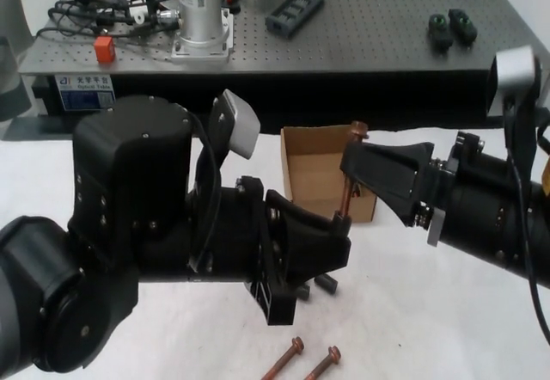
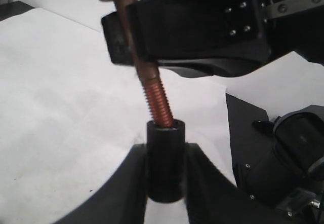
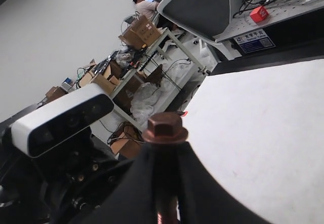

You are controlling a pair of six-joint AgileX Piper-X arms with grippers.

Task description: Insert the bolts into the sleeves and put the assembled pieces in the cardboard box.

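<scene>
One bolt [image 2: 153,93] in sleeve [image 2: 165,163], in left tool [image 2: 166,150].

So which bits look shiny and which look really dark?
Left wrist view: the bolt gleams coppery on its threads, the sleeve is almost black. Right wrist view: light catches the bolt's head, the right gripper beneath is a dark shape. High view: the white table is brightly lit.

Left wrist: bolt [image 2: 152,95] head cut by top edge, tip hidden inside sleeve [image 2: 165,158]; sleeve sides flanked by left gripper [image 2: 165,193]. Right wrist: shank hidden below head. High view: sleeve buried in left gripper, mid shank behind right gripper [image 1: 351,178]; cardboard box [image 1: 314,169] partly blocked; loose bolts [image 1: 287,356] cut at btm edge.
</scene>
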